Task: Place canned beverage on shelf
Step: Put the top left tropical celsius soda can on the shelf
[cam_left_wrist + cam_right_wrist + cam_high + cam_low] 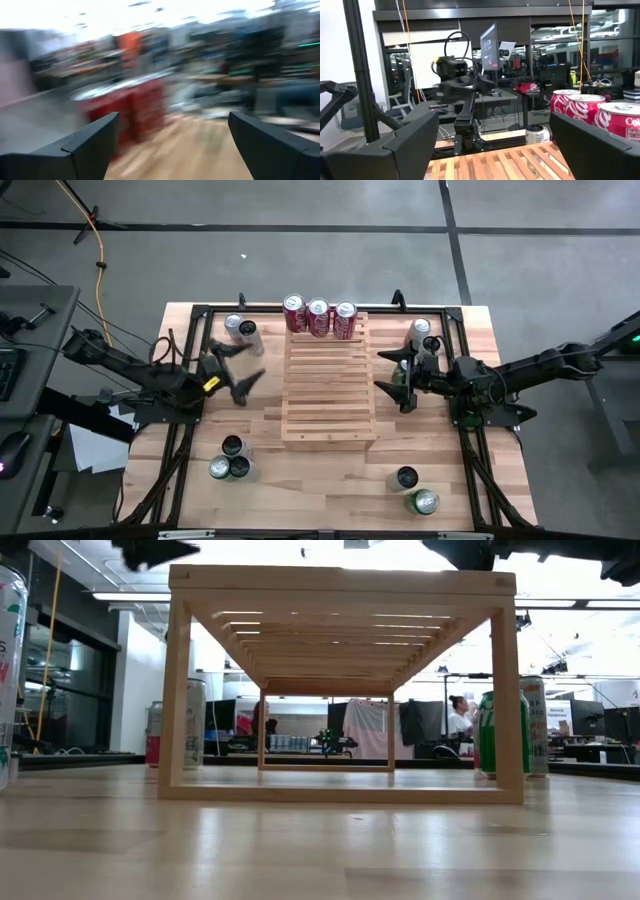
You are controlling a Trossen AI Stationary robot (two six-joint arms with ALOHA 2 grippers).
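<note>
The light-wood slatted shelf (330, 385) stands mid-table; it also shows in the low view (340, 680). Three red cans (318, 315) stand upright in a row at its far end, and they show in the right wrist view (590, 112) too. My left gripper (254, 360) is open and empty, in the air left of the shelf; its wrist view (172, 135) is blurred and shows red cans (135, 105) ahead. My right gripper (380, 370) is open and empty just right of the shelf, pointing across the slats (505, 165).
Loose cans stand on the tabletop: two silver ones at far left (240, 330), three at near left (230, 460), two at near right (415, 490), and some at far right (420, 335) beside my right arm. A green can (487, 735) shows behind the shelf's leg.
</note>
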